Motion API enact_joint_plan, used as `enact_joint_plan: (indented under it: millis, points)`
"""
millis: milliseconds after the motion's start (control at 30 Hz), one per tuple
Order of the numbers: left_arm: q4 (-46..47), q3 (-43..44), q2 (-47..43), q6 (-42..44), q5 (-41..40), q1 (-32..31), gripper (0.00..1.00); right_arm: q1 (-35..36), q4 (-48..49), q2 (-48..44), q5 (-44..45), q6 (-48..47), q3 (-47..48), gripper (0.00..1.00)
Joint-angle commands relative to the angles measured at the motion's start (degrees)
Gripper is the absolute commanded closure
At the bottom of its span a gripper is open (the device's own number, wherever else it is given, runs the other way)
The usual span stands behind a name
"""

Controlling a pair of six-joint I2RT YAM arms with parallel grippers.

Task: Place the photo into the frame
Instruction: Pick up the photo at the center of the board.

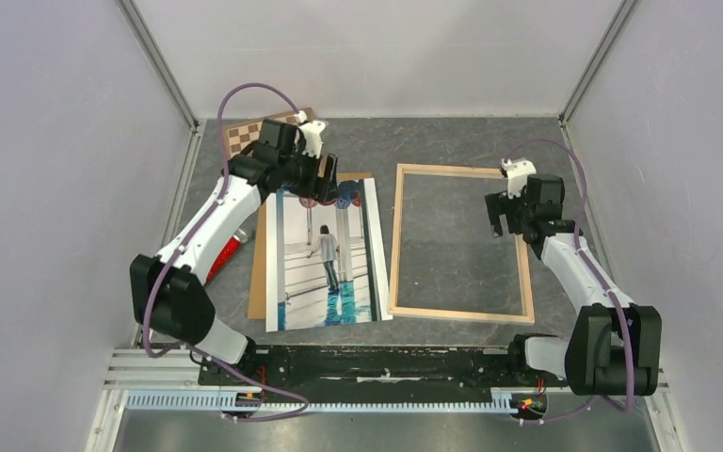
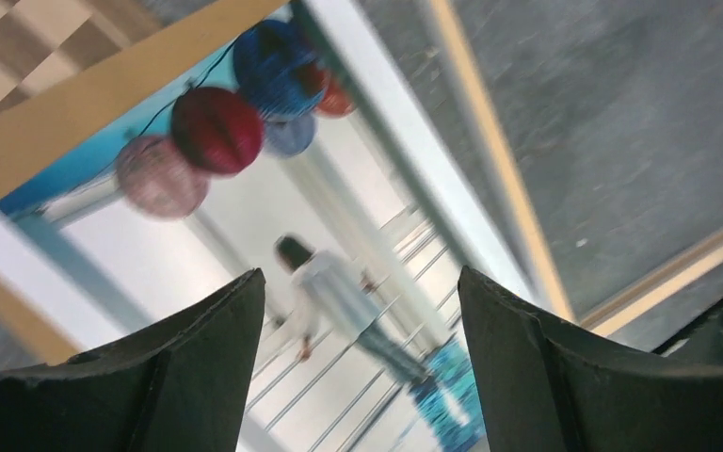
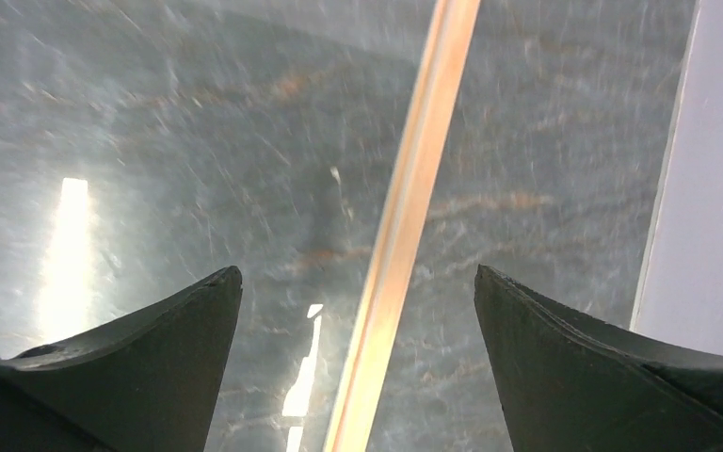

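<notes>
The photo (image 1: 325, 254) lies face up on a brown backing board (image 1: 258, 273), left of the frame (image 1: 395, 240). The frame is an empty rectangle of light wooden bars lying flat on the grey table. My left gripper (image 1: 320, 184) hovers open over the photo's top end. In the left wrist view its fingers (image 2: 360, 273) hold nothing, with the photo (image 2: 245, 217) and its lanterns below them and a frame bar (image 2: 499, 160) to the right. My right gripper (image 1: 499, 218) hangs open above the frame's right side. The right wrist view has the bar (image 3: 405, 217) running between the spread fingers (image 3: 358, 271), untouched.
A checkered chessboard (image 1: 245, 135) lies at the back left, behind the left arm. A red object (image 1: 226, 254) sits left of the backing board, partly hidden by the arm. Grey walls close in the table on three sides, the right one (image 3: 706, 188) close to the frame.
</notes>
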Motion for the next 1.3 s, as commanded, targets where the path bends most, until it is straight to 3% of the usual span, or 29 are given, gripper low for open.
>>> enact_joint_plan:
  millis: [0, 167, 400, 633, 867, 1267]
  points:
    - [-4.65, -5.68, -6.67, 8.55, -10.43, 2.05, 0.18, -2.61, 2.95, -1.99, 1.02, 1.09, -4.56, 0.04]
    - [-8.33, -12.13, -11.89, 8.84, -10.21, 5.74, 0.18, -2.8, 4.93, -4.52, -0.88, -0.01, -8.28, 0.06]
    - [-11.76, -18.35, -14.7, 12.88, -7.19, 12.79, 0.18, -1.56, 4.6, -7.37, -11.13, -1.53, -8.03, 0.07]
    - [-14.35, -18.48, -8.13, 17.25, 1.77, 22.84, 0.18, 11.54, 6.9, -5.26, -15.78, -2.52, -4.6, 0.07]
    - [-13.02, -19.86, -5.49, 18.21, 5.5, 24.64, 0.19, 22.94, 12.9, 6.15, -17.09, 0.3, 4.55, 0.08]
    - [-9.1, -21.31, -5.34, 14.71, 5.79, 24.58, 0.21, 28.99, 13.89, 35.05, -19.84, 11.29, 30.91, 0.12]
